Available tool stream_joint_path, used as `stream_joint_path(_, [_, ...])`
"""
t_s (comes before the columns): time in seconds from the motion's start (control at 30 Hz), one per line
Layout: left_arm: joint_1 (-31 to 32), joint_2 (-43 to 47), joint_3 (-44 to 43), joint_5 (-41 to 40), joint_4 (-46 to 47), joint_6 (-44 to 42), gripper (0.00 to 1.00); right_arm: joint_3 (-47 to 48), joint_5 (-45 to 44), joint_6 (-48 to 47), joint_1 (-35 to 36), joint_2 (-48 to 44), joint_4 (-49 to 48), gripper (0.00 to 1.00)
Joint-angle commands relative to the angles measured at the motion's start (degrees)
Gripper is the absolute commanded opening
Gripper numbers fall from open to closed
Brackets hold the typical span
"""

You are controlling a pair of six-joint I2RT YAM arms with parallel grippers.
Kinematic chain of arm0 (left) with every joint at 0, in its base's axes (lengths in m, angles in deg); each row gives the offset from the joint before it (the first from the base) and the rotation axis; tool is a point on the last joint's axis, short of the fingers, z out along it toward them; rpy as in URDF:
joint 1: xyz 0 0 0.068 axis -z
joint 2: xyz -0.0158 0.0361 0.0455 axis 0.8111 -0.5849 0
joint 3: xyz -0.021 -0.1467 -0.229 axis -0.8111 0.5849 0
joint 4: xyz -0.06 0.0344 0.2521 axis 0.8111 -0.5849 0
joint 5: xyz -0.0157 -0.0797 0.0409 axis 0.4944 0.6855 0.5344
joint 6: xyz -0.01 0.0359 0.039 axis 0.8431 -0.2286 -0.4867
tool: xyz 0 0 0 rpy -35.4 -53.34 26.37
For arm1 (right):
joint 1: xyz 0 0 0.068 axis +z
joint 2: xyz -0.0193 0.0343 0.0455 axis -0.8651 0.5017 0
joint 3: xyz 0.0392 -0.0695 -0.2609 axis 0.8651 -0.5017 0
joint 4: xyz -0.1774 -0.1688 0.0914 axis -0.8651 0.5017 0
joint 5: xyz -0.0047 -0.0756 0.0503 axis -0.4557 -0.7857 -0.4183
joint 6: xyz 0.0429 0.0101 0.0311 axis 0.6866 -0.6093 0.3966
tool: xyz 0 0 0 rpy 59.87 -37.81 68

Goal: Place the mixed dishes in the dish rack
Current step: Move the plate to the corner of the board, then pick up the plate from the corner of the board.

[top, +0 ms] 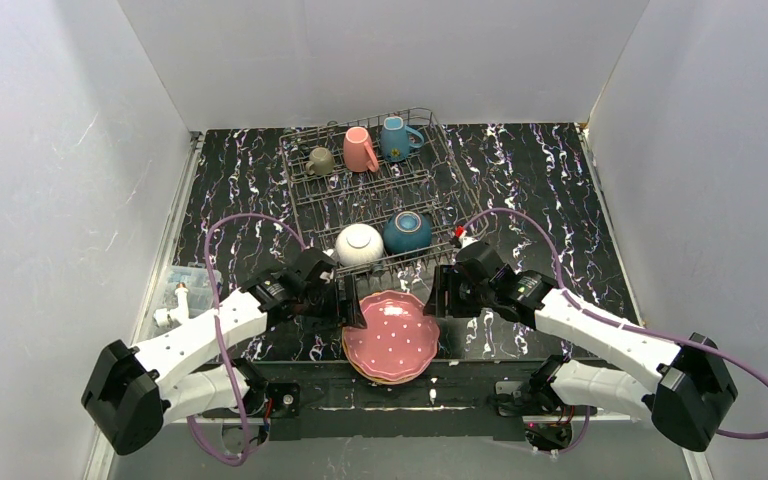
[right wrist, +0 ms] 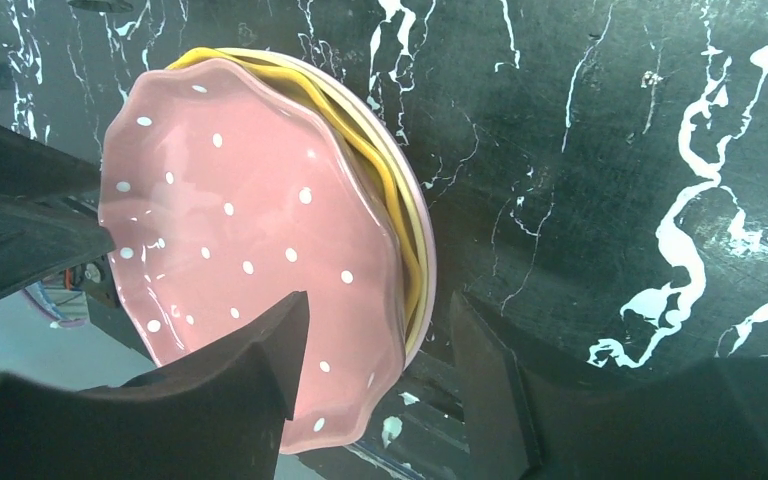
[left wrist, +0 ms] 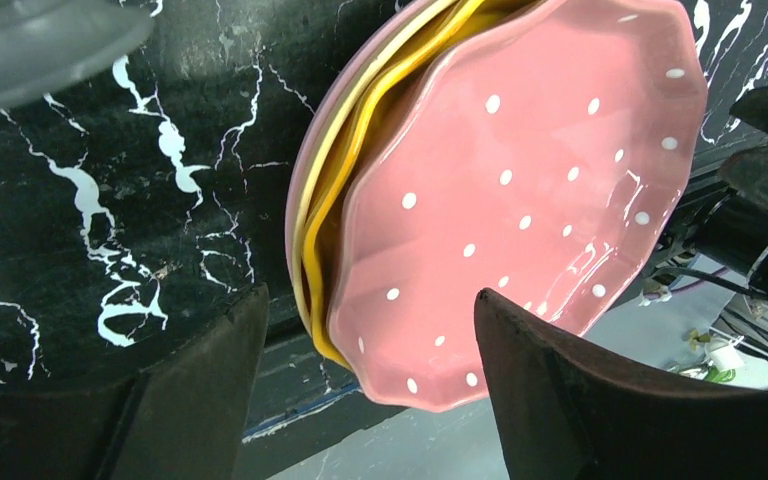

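While white walls (top: 390,60) enclose black marbled tabletop (top: 540,200), left end effector (left wrist: 370,300), right end effector (right wrist: 378,300) gape beside pink plate (top: 392,338).

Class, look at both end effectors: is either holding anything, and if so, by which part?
Nothing is held. The left end effector and right end effector stand open, each at the pink plate's rim.

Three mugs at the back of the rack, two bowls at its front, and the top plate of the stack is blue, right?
Not blue: the top plate is pink with white dots, clear in the left wrist view. The mugs at the back of the rack and bowls in front stand.
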Motion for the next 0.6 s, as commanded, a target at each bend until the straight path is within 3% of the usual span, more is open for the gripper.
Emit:
stream_joint_path(0.0, [0.28, 2.72, -1.7, 1.41, -4.02, -1.53, 0.71, 2.46, -0.77, -1.75, -0.09, 0.04, 1.79, 0.6])
stream_joint_path(0.23, [0.35, 4.31, -0.56, 3.39, -3.85, -1.19, 0.6, 1.69, 0.64, -1.54, 0.25, 1.3, 0.92, 0.54])
stream_joint_path(0.57, [0.4, 2.3, 2.13, 4.86, -1.19, -1.29, 0.53, 1.05, 0.57, -1.26, 2.2, 3.63, 0.19, 0.5])
